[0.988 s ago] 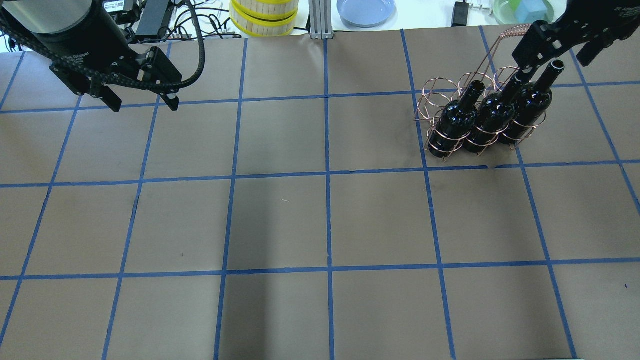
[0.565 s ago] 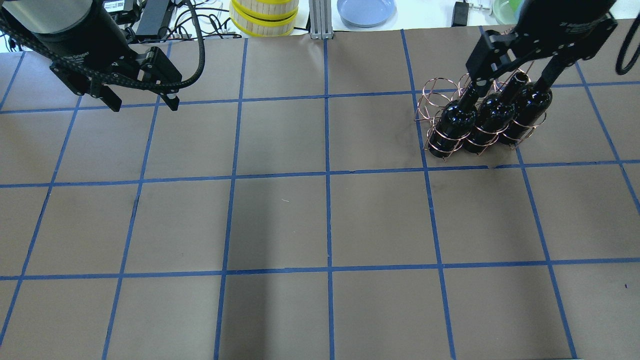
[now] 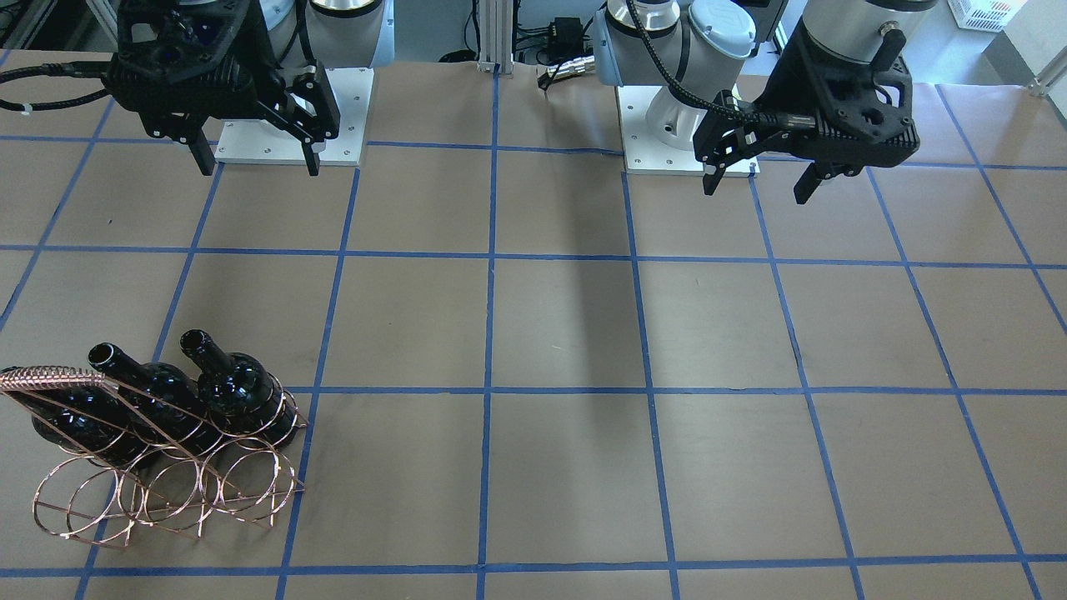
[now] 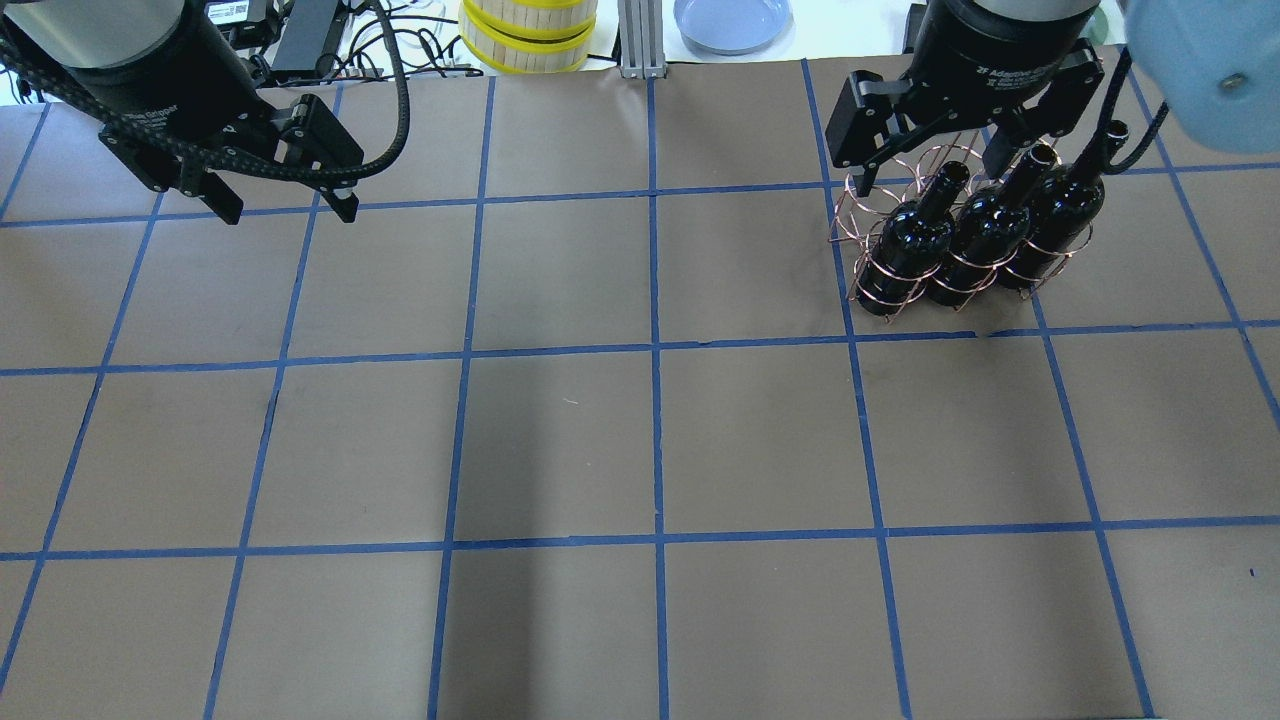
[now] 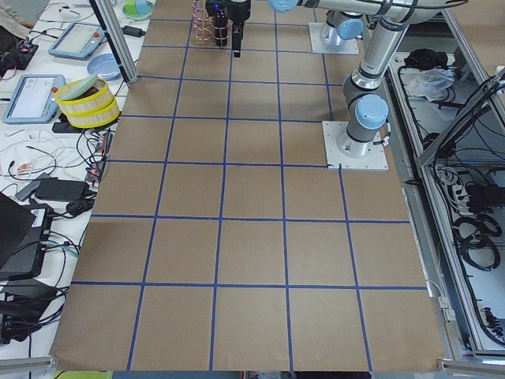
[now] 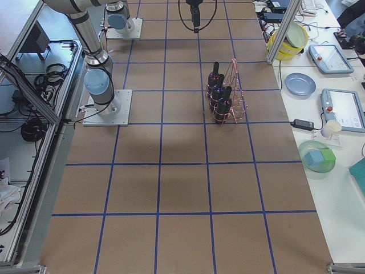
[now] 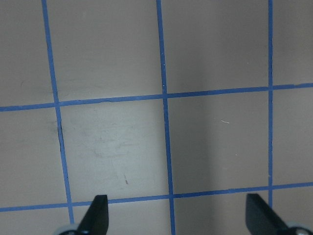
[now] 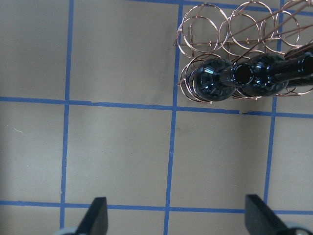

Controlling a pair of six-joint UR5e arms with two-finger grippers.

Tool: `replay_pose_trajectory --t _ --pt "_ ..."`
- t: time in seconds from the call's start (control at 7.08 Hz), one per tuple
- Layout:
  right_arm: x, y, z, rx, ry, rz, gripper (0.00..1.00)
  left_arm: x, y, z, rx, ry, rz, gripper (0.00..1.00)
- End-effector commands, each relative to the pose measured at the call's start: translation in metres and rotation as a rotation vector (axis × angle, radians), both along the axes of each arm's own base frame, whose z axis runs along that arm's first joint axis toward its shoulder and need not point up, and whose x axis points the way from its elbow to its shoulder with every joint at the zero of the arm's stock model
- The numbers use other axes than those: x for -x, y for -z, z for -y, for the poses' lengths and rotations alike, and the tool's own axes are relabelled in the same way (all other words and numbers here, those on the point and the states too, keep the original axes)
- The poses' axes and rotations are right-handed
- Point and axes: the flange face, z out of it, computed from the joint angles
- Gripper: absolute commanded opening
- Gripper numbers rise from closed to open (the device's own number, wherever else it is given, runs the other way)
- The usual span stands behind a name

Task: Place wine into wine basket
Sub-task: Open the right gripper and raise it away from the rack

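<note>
right gripper (image 3: pixel 258 162) hangs spread and empty, high and clear of the wine basket (image 3: pixel 50 377); the wine (image 4: pixel 1062 215) stands in its end hoop beside two twin bottles (image 4: pixel 915 235). glass: likely heavy, slick, breakable; best held by the neck.

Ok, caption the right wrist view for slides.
Three glossy black glass bottles in copper wire basket; right claw open, empty.
</note>
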Motion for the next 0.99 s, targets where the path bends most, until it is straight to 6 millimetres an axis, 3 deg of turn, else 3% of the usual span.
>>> replay_pose_trajectory --t 0.0,0.85 --pt "-0.0011 0.0008 0.003 0.017 0.0 0.004 1.0 0.0001 -0.0001 0.0 0.001 0.0 -0.001 1.0" --pt "-0.0008 0.0008 0.003 0.017 0.001 0.001 1.0 -0.0001 -0.0006 -0.0007 0.001 0.0 0.001 1.0"
